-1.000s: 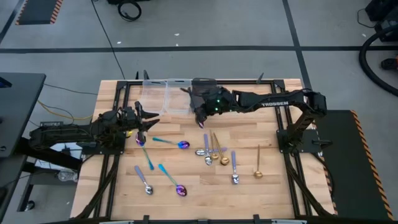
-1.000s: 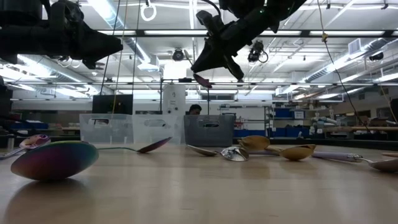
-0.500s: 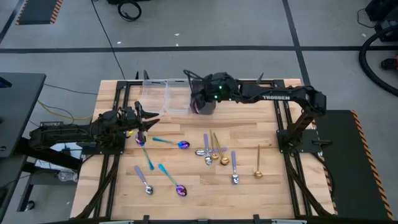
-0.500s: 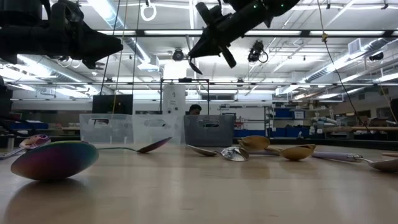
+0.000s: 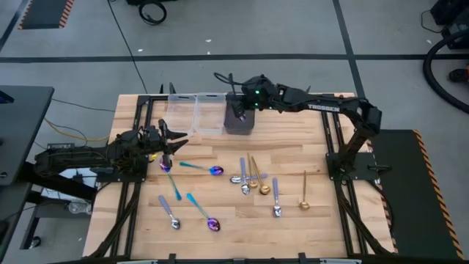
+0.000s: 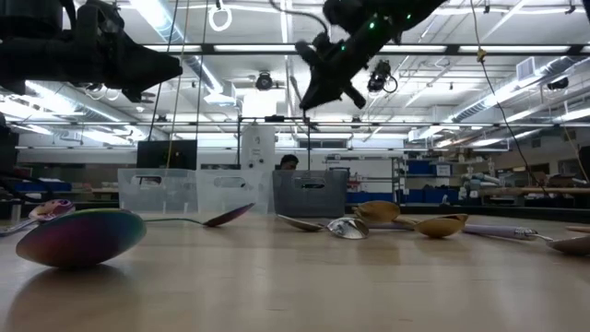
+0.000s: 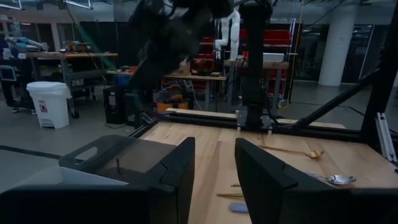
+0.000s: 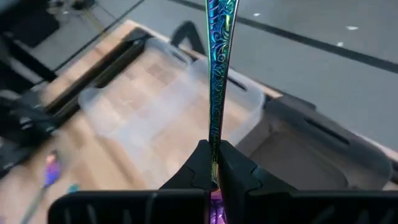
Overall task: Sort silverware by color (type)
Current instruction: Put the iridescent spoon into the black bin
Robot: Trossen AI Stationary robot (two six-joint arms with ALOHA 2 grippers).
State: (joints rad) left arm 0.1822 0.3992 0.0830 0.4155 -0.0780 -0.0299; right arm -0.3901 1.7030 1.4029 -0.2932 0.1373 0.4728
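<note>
The right hand [image 8: 214, 167] is clamped on an iridescent teal-handled spoon [image 8: 216, 74], gripping it low on the handle so that the handle stands up past the fingertips. In the high view this hand [image 5: 236, 111] hangs over the grey bin [image 5: 239, 125] at the far edge of the table [image 5: 322, 220], beside two clear bins [image 5: 196, 115]. The right wrist view shows the grey bin [image 8: 311, 155] and the clear bins [image 8: 149, 106] below the held spoon.

The step in hand is judged to be delivery: one teal spoon is carried to a container and is not yet released. Which bin is the intended target cannot be told with certainty; the grey bin lies most directly beneath the hand.

The left hand [image 7: 211, 180] waits near the left edge of the table, fingers apart and holding nothing.

The remaining silverware lies loose on the table: teal-handled spoons [image 5: 198, 168] near the left hand, lilac-handled spoons [image 5: 276, 198] and gold spoons [image 5: 303, 192] toward the centre and right.

The next move calls for lowering the spoon until it is inside the bin walls, then parting the fingers. The long handle may catch the rim if it is released tilted.
</note>
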